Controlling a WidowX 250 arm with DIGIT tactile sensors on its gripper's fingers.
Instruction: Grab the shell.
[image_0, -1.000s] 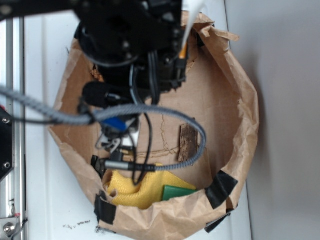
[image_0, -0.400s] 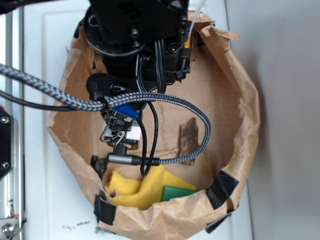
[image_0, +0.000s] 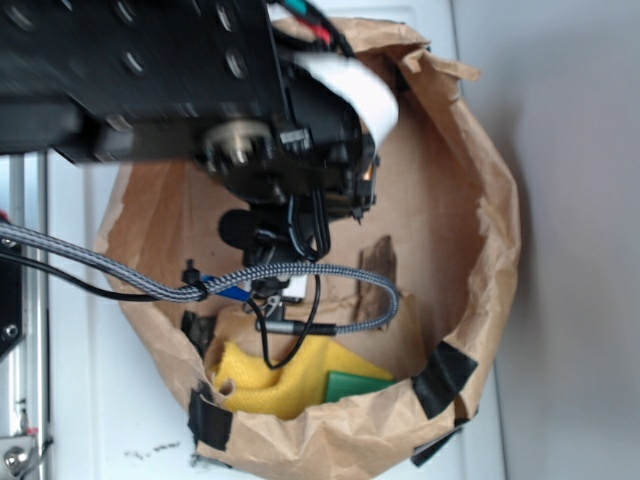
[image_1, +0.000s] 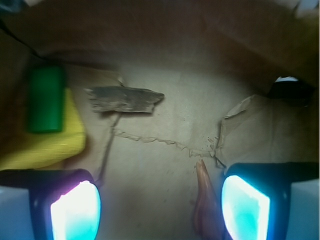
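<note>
Down at 6 o'clock in the wrist view, the gripper (image_1: 160, 207) is spread wide, nothing clamped. The shell (image_1: 205, 205) lies between the pads, right beside the 4 o'clock pad (image_1: 246, 209), tip pointing at 12. Bark (image_1: 125, 99) is up around 11, well apart.

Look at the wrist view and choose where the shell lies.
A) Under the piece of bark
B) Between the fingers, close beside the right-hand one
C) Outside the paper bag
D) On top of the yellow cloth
B: the shell lies on the bag floor between the two lit fingers, near the right-hand one, apart from the bark and yellow cloth.
</note>
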